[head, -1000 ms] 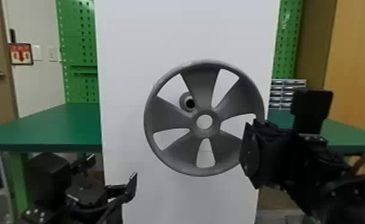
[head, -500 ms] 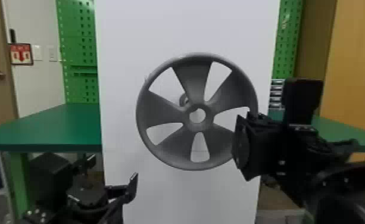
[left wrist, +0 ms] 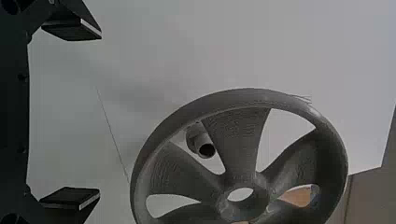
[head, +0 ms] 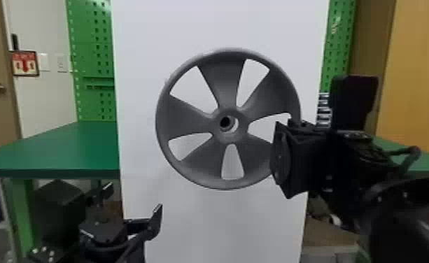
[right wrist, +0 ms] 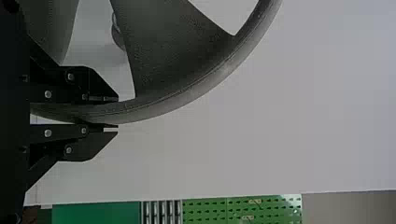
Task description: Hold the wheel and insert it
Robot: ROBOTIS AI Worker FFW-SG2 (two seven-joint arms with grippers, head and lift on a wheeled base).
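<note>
In the head view, I am holding the grey, round five-spoked wheel (head: 231, 136) by its right rim with my black two-fingered right claw (head: 282, 154), the nearer one, so the wheel is lying just left of that claw, its face towards me and its bore axis pointing roughly at the tall flat white panel (head: 143, 70) on the far side. The grey hollow round peg (head: 226, 122) is showing through the hub, a little left in the bore, so I am judging the two nearly in line, perhaps needing a slight shift left before a straight push away from me. My black two-fingered left claw (head: 133, 203) is waiting low and near on the left, apart from the wheel. The flat green table (head: 49, 150) is standing left of the panel, well clear of the path. In the left wrist view, that claw's fingers are standing wide and empty, and the peg is appearing through a gap between spokes, beyond the wheel, so the wheel is not sitting on it yet. In the right wrist view, my fingers are closing narrowly around the rim, one on either side; any tilt could be catching the hub on the peg's end.
</note>
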